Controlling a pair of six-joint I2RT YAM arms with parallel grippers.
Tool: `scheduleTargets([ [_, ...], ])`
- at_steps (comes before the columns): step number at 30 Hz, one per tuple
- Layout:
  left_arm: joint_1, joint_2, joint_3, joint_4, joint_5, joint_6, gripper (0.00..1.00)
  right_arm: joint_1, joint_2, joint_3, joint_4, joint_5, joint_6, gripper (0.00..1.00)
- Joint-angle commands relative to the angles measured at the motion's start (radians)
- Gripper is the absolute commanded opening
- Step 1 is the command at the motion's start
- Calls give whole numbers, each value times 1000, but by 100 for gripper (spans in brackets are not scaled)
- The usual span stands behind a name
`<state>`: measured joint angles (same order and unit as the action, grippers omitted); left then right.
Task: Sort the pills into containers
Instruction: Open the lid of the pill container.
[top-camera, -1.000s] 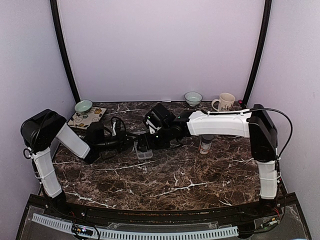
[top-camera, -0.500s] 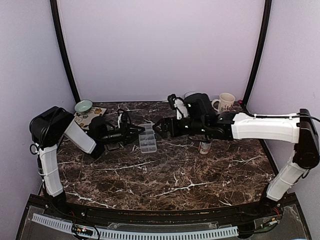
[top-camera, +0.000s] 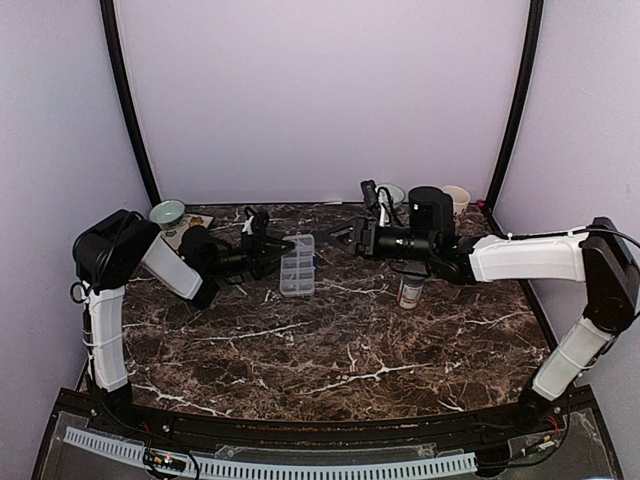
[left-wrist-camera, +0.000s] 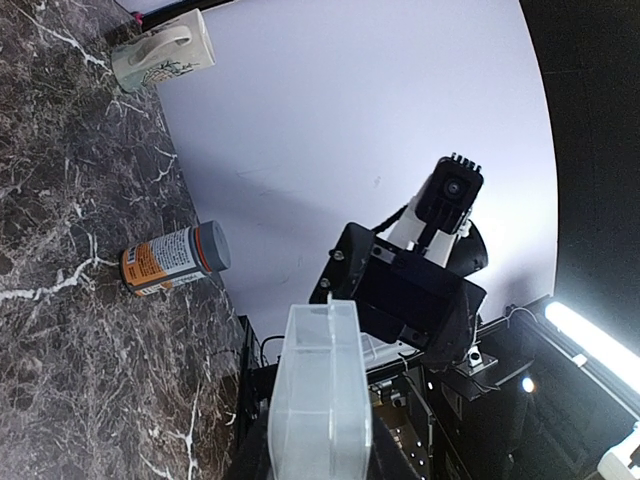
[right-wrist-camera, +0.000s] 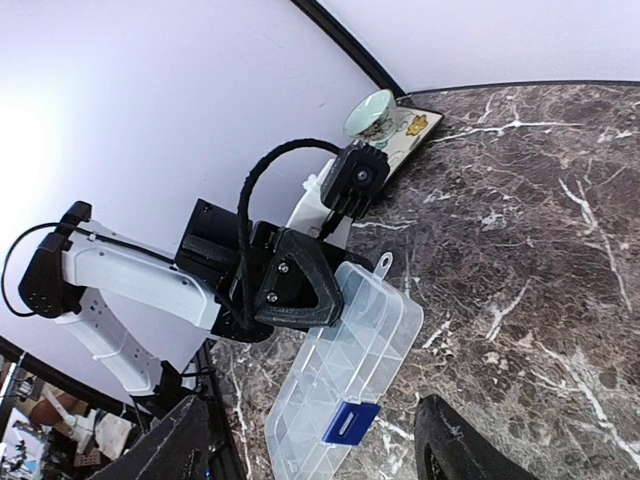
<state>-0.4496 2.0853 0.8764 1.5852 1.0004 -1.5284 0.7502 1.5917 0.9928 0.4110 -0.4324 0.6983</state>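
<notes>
**Left gripper clamped on organizer box; right gripper wide, standing off**

- Dark marble table, 2 arms reaching in from either side toward the back half.
- Organizer box: clear, rectangular, lid down, left of centre toward the back wall. Blue latch sits on the long edge away from the left arm.
- Left gripper: narrow, closed on the box's left long edge. From its wrist camera the box shows edge-on between the fingers. The box is held clear of the marble.
- Right gripper: jaws wide, nothing between them, near the box's right side but apart from it, pointing at it.
- Pills: too small to make out through the clear plastic.
- Grey-capped bottle stands upright under the right forearm, well apart from the box.
- Cream mug in the back right corner, with a small bowl near it.
- A 2nd bowl at the back left beside a patterned tile.
</notes>
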Motion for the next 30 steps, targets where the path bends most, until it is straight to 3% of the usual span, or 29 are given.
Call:
scheduleTargets([
  [1,4,2,47,155,51,-78,24,-44,78,8,209,-247,144,69],
  [9,3,10,113,154,61,-118,24,-68,140,25,238,-364,195,66],
  [30,-2,47,180,154,75,-142,23,-73,229,74,329,-435,300,42],
])
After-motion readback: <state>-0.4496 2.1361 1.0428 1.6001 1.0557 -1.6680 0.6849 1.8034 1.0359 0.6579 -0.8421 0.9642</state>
